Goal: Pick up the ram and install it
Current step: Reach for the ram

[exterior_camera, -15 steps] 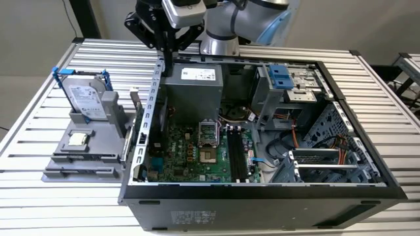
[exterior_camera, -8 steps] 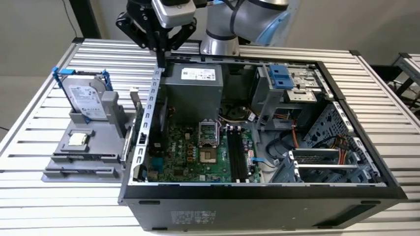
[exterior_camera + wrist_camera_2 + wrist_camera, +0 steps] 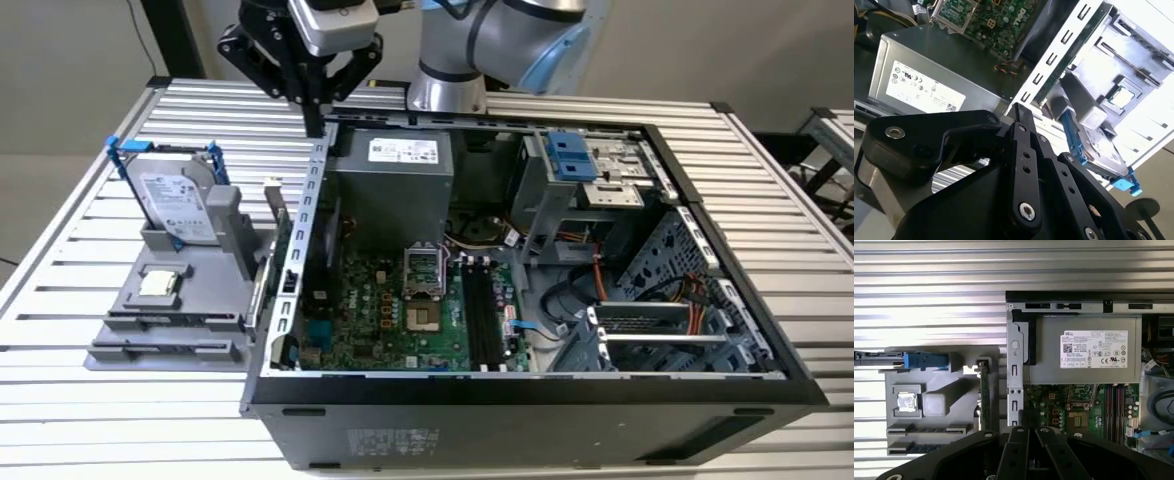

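The ram (image 3: 276, 203) is a long thin stick standing on edge in a grey holder (image 3: 174, 310), in the long low slots at the holder's near end in the exterior view. The narrow green strip in both wrist views (image 3: 985, 396) (image 3: 1070, 64) is an expansion card. My gripper (image 3: 316, 126) hangs above the case's far corner on the exterior view's left, beyond the ram and higher than it. Its black fingers (image 3: 1022, 119) are shut together with nothing between them, as the first wrist view's gripper (image 3: 1028, 424) also shows. The motherboard's long memory slots (image 3: 481, 318) (image 3: 1114, 405) lie inside the open case.
The open computer case (image 3: 534, 385) holds a grey power supply (image 3: 394, 180) and a drive cage (image 3: 594, 165). In the holder stand a silver hard drive with blue bracket (image 3: 180, 195) and a small square CPU chip (image 3: 158, 283). All rests on a slatted metal table (image 3: 80, 400).
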Controlling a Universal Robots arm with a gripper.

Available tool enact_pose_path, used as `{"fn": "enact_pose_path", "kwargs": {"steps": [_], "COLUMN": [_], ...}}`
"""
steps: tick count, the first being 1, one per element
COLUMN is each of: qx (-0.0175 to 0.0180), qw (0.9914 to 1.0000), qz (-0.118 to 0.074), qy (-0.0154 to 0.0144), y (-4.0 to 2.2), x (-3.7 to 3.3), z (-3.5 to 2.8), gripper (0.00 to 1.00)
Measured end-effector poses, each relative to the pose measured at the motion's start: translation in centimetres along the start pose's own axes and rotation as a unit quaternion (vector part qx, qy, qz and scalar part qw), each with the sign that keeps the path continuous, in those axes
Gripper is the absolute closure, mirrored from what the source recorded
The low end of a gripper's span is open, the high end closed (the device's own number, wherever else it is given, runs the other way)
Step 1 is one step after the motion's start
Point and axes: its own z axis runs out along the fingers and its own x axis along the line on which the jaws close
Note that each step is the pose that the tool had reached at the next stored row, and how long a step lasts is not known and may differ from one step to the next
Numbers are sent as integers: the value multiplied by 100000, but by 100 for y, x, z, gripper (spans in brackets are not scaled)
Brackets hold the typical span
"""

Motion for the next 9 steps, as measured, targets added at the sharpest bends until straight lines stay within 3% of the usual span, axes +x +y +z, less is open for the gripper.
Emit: {"fn": "enact_pose_path", "kwargs": {"steps": [9], "qx": [-9], "qw": [99998], "qz": [-598], "qy": [31], "y": [-7], "x": [216], "z": [-5], "gripper": [100]}}
